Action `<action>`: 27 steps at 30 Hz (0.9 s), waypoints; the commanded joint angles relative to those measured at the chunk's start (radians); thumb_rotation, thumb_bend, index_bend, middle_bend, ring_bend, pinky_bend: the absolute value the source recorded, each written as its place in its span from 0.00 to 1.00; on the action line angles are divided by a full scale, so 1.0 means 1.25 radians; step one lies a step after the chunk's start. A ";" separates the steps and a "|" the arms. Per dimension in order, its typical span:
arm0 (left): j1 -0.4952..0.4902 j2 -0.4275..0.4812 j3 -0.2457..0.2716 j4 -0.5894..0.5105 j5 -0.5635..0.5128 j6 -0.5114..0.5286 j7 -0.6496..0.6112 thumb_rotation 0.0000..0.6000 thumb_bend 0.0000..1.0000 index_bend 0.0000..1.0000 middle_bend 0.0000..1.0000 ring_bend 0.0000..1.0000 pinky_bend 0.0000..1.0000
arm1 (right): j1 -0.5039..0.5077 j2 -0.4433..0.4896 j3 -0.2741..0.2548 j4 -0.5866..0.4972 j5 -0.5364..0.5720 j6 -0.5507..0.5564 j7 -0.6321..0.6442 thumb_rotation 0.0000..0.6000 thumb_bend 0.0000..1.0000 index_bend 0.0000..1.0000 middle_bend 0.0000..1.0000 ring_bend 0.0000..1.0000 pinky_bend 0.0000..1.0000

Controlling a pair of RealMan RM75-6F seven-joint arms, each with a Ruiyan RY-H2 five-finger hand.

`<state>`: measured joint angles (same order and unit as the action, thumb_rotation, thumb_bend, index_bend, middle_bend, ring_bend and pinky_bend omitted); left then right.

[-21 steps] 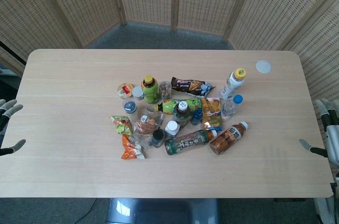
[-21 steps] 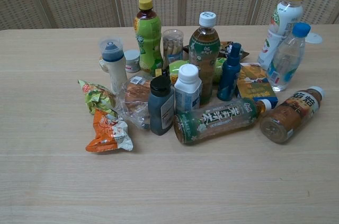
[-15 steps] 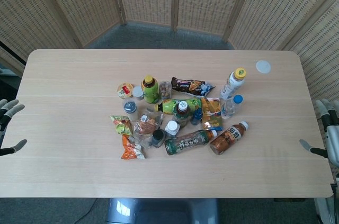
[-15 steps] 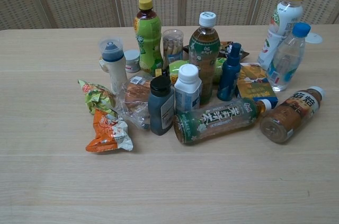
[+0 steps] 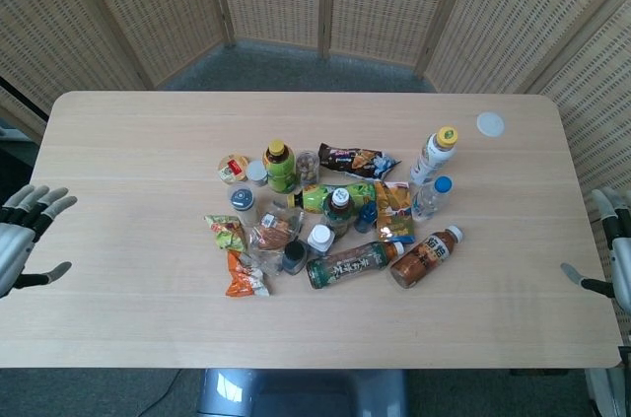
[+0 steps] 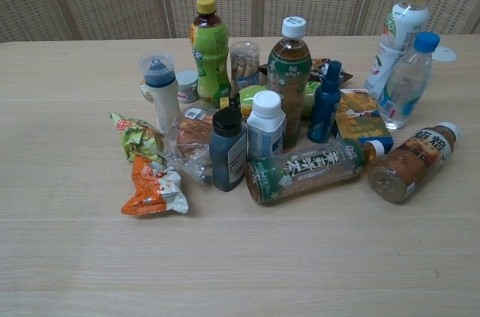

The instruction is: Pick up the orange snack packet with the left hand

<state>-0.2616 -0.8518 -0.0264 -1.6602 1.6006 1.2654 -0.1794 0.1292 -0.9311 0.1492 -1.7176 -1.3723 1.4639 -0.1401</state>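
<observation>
The orange snack packet lies flat on the table at the near left edge of the pile, just in front of a green crumpled packet. My left hand hovers at the table's far left edge, fingers spread and empty, well away from the packet. My right hand shows only partly beyond the table's right edge, with its fingers apart and nothing in them. Neither hand appears in the chest view.
Several bottles and jars crowd the table's middle: a dark jar, a white-capped bottle and a lying green tea bottle stand right of the packet. A clear bag touches it behind. A white lid lies far right.
My left hand has moved a little inward over the table's left edge, fingers still spread. The right hand has barely moved. The objects have not moved.
</observation>
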 commanded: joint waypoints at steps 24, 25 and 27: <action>-0.252 -0.287 0.040 0.029 -0.005 -0.385 0.167 1.00 0.26 0.16 0.14 0.05 0.00 | -0.052 0.028 -0.008 -0.010 0.005 0.054 0.026 0.86 0.03 0.00 0.00 0.00 0.00; -0.255 -0.300 0.038 0.034 -0.015 -0.390 0.174 1.00 0.26 0.16 0.14 0.05 0.00 | -0.054 0.030 -0.007 -0.010 0.006 0.055 0.027 0.86 0.03 0.00 0.00 0.00 0.00; -0.260 -0.321 0.036 0.044 -0.029 -0.396 0.184 1.00 0.26 0.16 0.14 0.05 0.00 | -0.055 0.033 -0.006 -0.012 0.006 0.057 0.029 0.86 0.02 0.00 0.00 0.00 0.00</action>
<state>-0.5777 -1.2333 0.0205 -1.6184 1.5809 0.7813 0.0364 0.0605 -0.8898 0.1410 -1.7317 -1.3650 1.5342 -0.1037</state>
